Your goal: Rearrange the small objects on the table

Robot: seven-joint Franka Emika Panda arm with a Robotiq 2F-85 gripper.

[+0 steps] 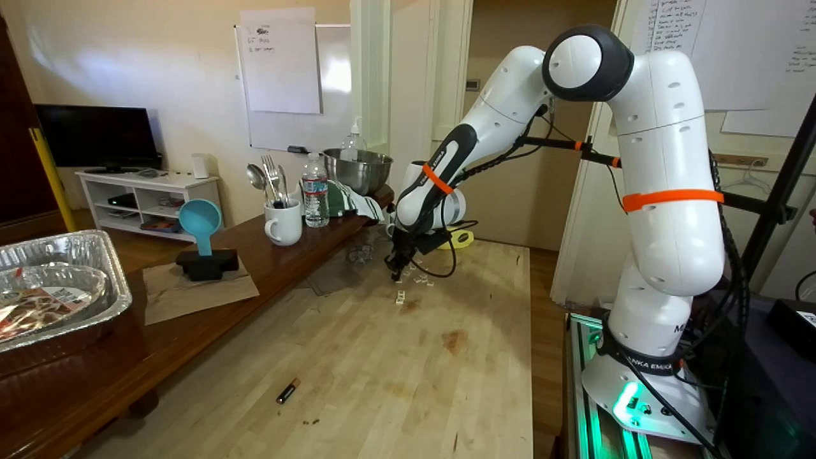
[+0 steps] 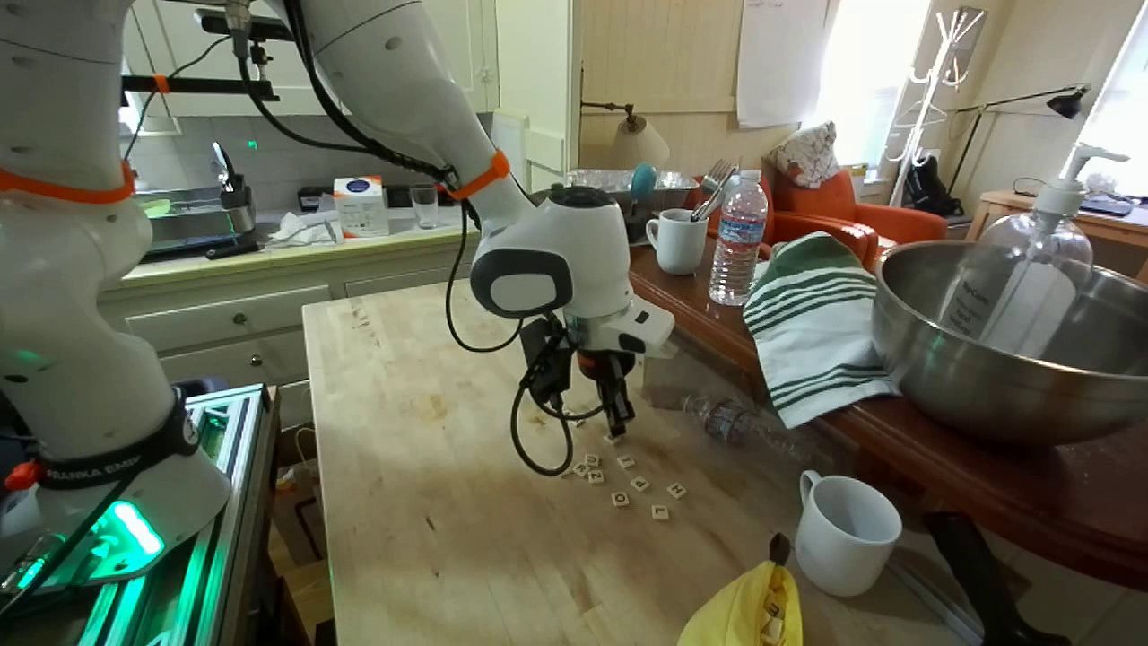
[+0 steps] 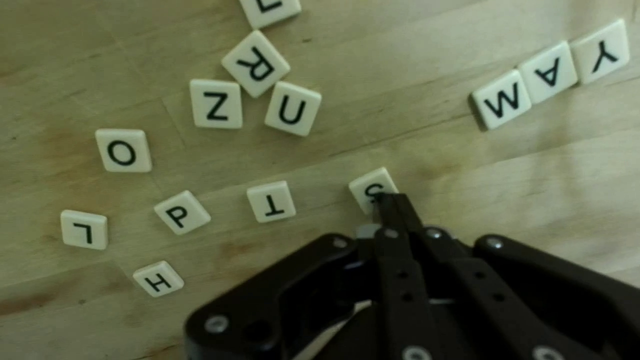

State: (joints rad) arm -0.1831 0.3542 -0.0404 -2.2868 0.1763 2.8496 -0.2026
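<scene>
— Gripper [image 3: 404, 212] first, pls: clenching, grasping or what?

— Looking clenched, w/ nothing visible in its grip. Covering lower-right edge of S tile [image 3: 370, 187] in wrist view; not making out re: contact.

— And letter tiles [image 2: 639, 484] overall?

— Seeing 'em mostly scattered on bench [image 1: 382, 382], btwn robot base [image 2: 193, 502] and dark counter [image 1: 191, 335]. In wrist view, spotting T tile [image 3: 271, 201] near S tile and three-tile row [image 3: 548, 72] well apart, up & right.

— Reading step in hand how?

— Guessing at a nudge: prob. pushing S tile w/ clenched gripper, maybe twd row.

— Tips for doing it well?

— Getting low first, just skimming bench, w/o leaning hard. Bearing on tile's side, not its face, else risking tipping or pinning it. Pushing thru middle to avoid spin. Going in short strokes, checking wrist view btwn 'em, given tiny lettering in both exterior views.

— And near row?

— Slowing down, aligning edges, easing off w/o knocking its members askew. Then lifting straight up before re-aiming. NB: also watching for strays in path; steering around, not thru.
</scene>
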